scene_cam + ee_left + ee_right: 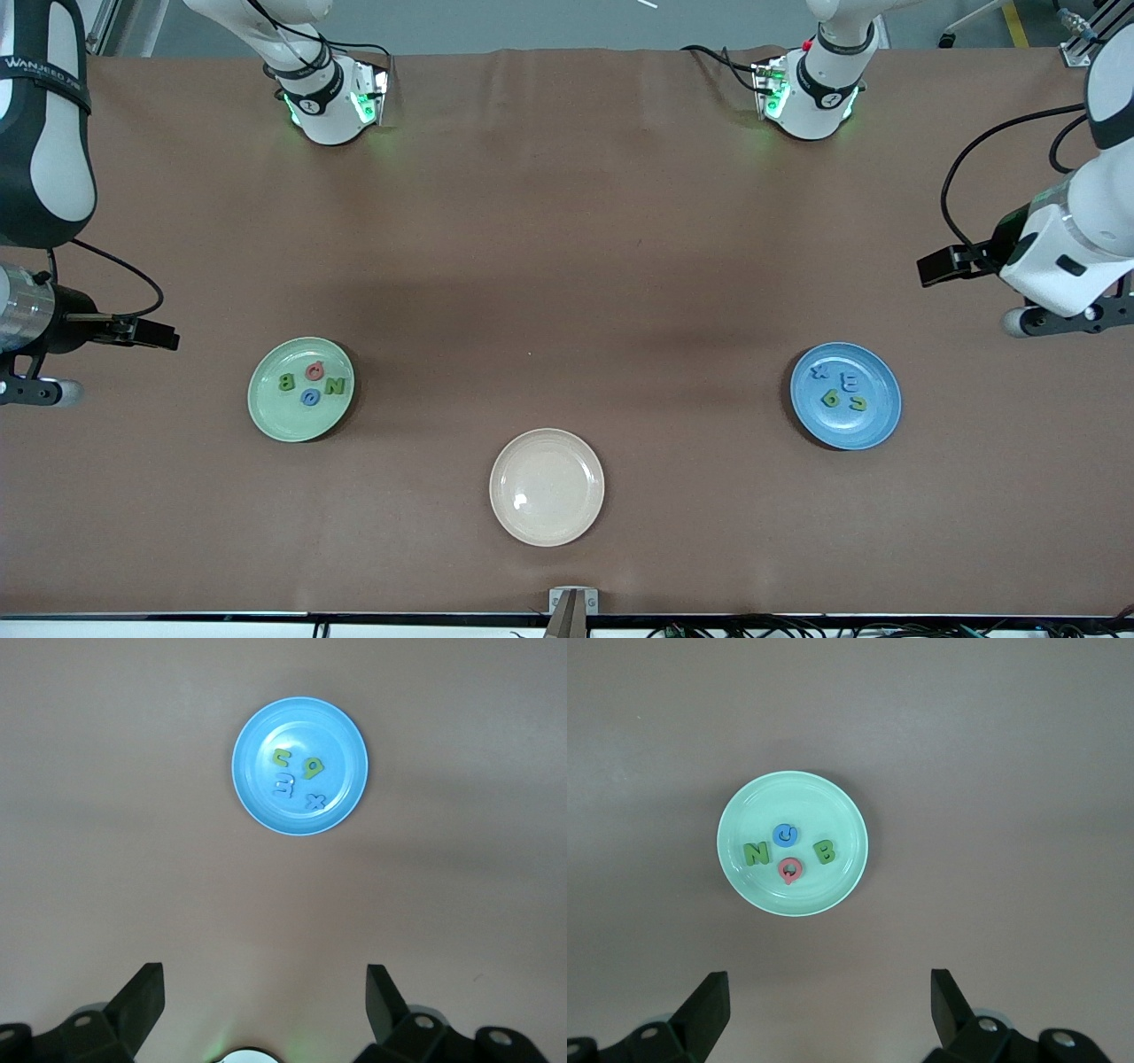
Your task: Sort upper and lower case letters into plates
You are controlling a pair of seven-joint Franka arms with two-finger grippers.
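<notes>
Four chunky letters lie in the light green plate (300, 389) toward the right arm's end of the table: a green N (755, 853), a blue G (785, 834), a pinkish red Q (790, 869) and a green B (825, 851), all capitals as far as I can read them. Four more sit in the blue plate (845, 395) toward the left arm's end: a green n (282, 757), a green g or 9 (314, 768), a blue letter (283, 786) that I cannot read surely, and a blue x (316, 801). The cream plate (547, 486), nearer the front camera and between the two, holds nothing. I judge the sorting as good as finished, so the step in hand is to check and stand clear. The right gripper (828, 1005) hangs high over bare table beside the green plate, its two fingers wide apart and gripping nothing; the left gripper (266, 1001) hangs likewise over bare table beside the blue plate, fingers spread and empty. Doing this well means I read each letter from the wrist views before calling it done, above all the doubtful blue one, and keep both arms up and off the plates so no rim gets nudged. Should one letter prove misplaced, I would come straight down on it with the fingers astride its narrow width, clear of its neighbours, which lie close together.
</notes>
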